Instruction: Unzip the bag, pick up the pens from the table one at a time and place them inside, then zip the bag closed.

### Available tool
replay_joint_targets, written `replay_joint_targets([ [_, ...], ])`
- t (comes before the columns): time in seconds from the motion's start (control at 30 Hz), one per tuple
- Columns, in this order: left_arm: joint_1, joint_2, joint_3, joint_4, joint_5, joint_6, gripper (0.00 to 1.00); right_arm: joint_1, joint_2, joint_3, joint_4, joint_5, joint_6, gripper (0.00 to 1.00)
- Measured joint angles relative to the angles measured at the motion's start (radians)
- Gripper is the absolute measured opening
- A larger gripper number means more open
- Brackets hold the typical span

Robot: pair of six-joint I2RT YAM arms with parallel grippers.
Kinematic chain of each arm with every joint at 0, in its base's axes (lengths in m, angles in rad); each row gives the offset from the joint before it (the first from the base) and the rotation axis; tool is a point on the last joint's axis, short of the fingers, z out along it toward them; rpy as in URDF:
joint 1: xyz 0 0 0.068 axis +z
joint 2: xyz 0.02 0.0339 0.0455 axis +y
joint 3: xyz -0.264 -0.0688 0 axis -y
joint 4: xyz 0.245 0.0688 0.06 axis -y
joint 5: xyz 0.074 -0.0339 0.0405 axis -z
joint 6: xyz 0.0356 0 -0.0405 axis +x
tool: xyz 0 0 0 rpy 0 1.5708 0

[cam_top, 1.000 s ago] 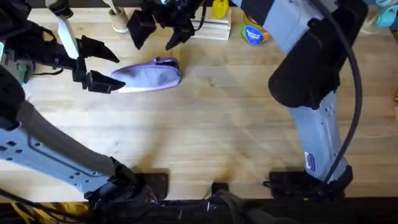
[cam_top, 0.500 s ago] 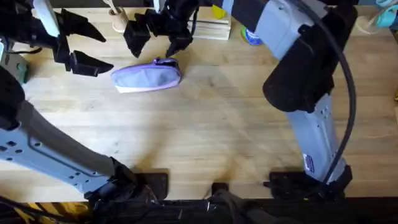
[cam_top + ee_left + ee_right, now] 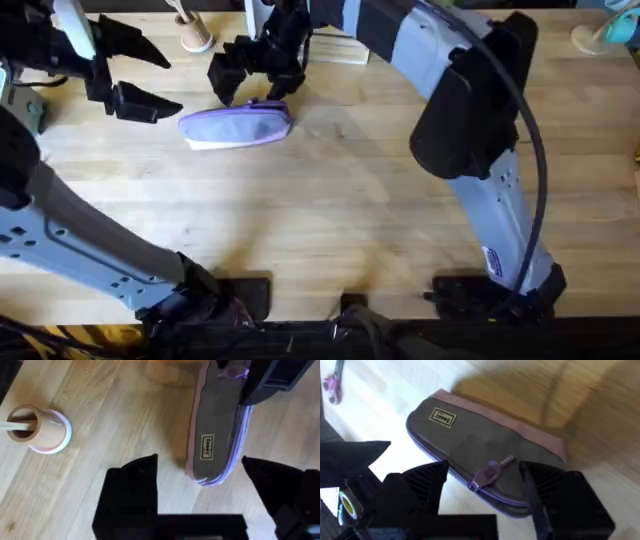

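Note:
The lavender bag lies zipped on the table, far left of centre. My right gripper hangs open just above its right end, the fingers straddling the purple zipper pull on the bag. My left gripper is open, off the bag's left end and apart from it. In the left wrist view the bag lies beyond my left gripper, with nothing between the fingers. The pens are out of view.
A small tan cup with pale sticks stands behind the bag, near the back edge; it is the cup in the left wrist view. A pale wooden block sits behind the right gripper. The table's middle and front are bare wood.
My left gripper drew back up and left, away from the bag's left end, then stayed. The right arm swung left and down until its open fingers came over the zipper pull.

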Motion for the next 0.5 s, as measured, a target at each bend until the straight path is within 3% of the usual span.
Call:
replay_joint_targets([
  [0.03, 0.0, 0.0, 0.0, 0.0, 0.0, 0.0, 0.993, 0.0, 0.0, 0.0, -0.001, -0.007, 0.002, 0.731],
  [0.07, 0.0, 0.0, 0.0, 0.0, 0.0, 0.0, 0.993, 0.0, 0.0, 0.0, -0.001, -0.014, 0.002, 0.694],
  [0.37, 0.0, 0.0, 0.0, 0.0, 0.0, 0.0, 0.994, 0.0, 0.0, 0.0, 0.001, -0.079, 0.003, 0.446],
  [0.5, 0.0, 0.0, 0.0, 0.0, 0.0, 0.0, 0.994, 0.0, 0.0, 0.0, 0.0, -0.112, 0.003, 0.405],
])
